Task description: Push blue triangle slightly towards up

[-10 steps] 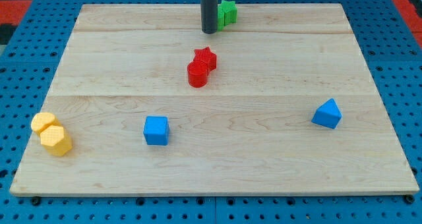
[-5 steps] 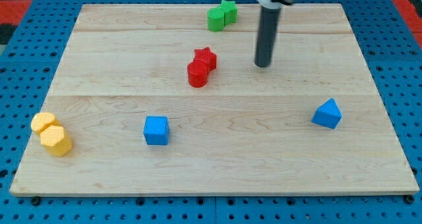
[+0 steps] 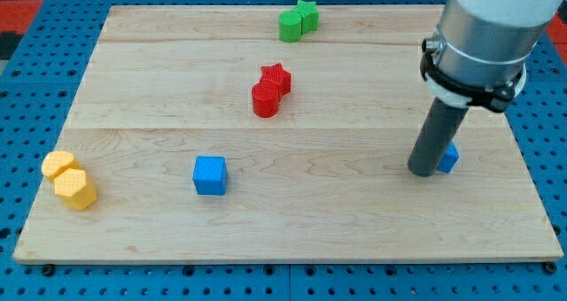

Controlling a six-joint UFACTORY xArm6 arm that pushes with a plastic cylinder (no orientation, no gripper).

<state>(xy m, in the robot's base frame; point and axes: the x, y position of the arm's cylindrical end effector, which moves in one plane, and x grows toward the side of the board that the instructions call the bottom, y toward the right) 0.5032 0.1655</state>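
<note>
My tip rests on the table at the view's right, covering most of the blue triangle just behind it | no fingers on this rod, nothing held | blue cube at lower left | 2 red blocks centre | 2 green blocks top | 2 yellow blocks far left.

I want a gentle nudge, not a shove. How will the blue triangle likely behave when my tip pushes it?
The blue triangle, mostly hidden behind my tip, looks small and rigid, so it is probably light and should slide easily on the smooth wooden board. With flat faces it is unlikely to roll, but an off-centre push may spin it.
</note>
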